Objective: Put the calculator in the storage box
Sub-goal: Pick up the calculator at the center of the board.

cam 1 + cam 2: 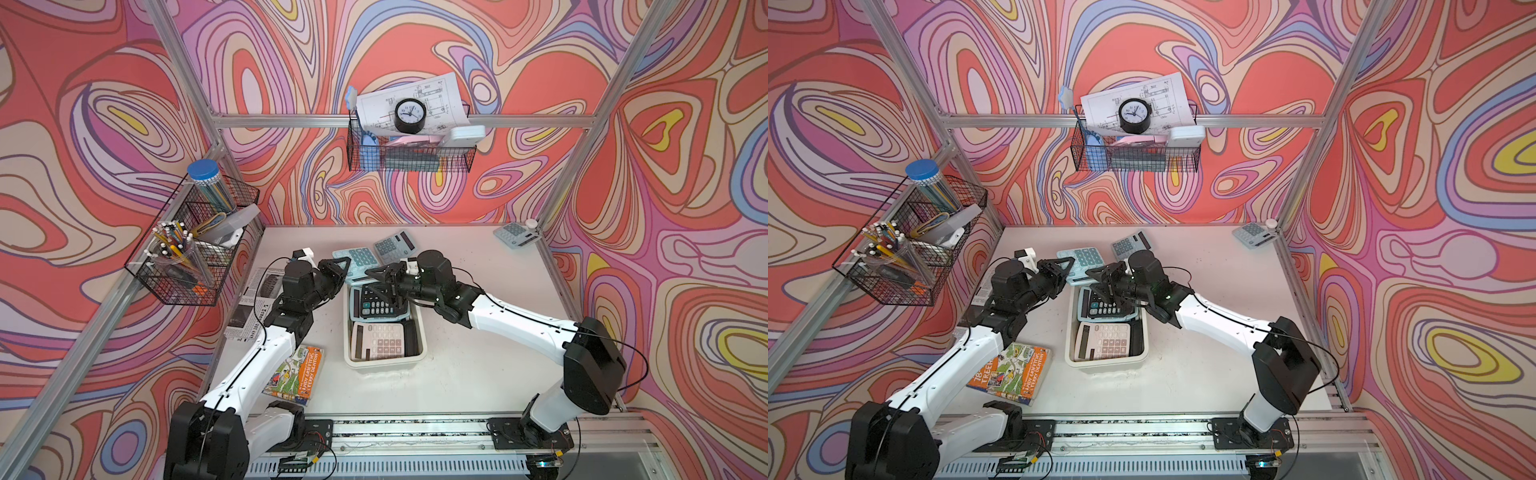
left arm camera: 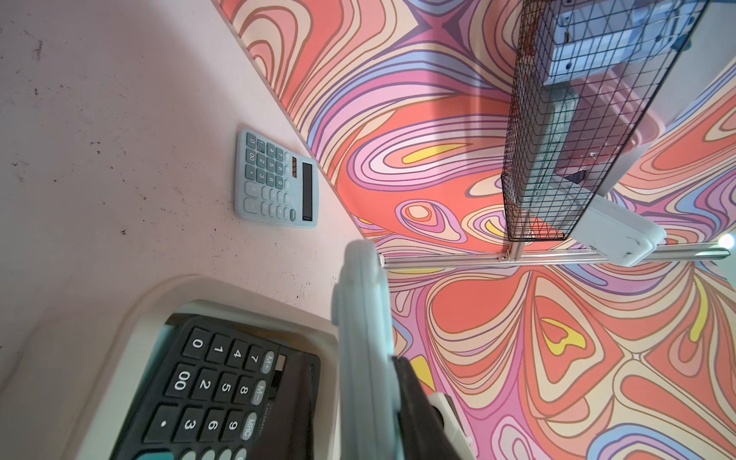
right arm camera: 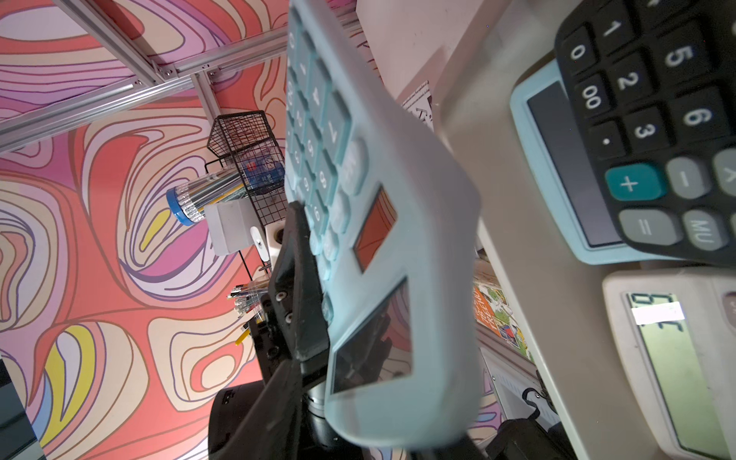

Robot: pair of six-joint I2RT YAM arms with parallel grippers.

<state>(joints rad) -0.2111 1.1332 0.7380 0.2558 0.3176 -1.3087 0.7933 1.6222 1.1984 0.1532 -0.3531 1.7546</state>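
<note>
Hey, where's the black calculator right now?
In both top views, the black calculator lies at the far end of the storage box, beyond the beige calculator, beneath the right gripper.

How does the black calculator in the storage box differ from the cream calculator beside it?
The black calculator has dark keys with white digits; the cream calculator has pale keys. The black one lies at the far end of the storage box, on top of a light blue calculator; the cream one lies at the near end. Both are inside, keys up.
</note>
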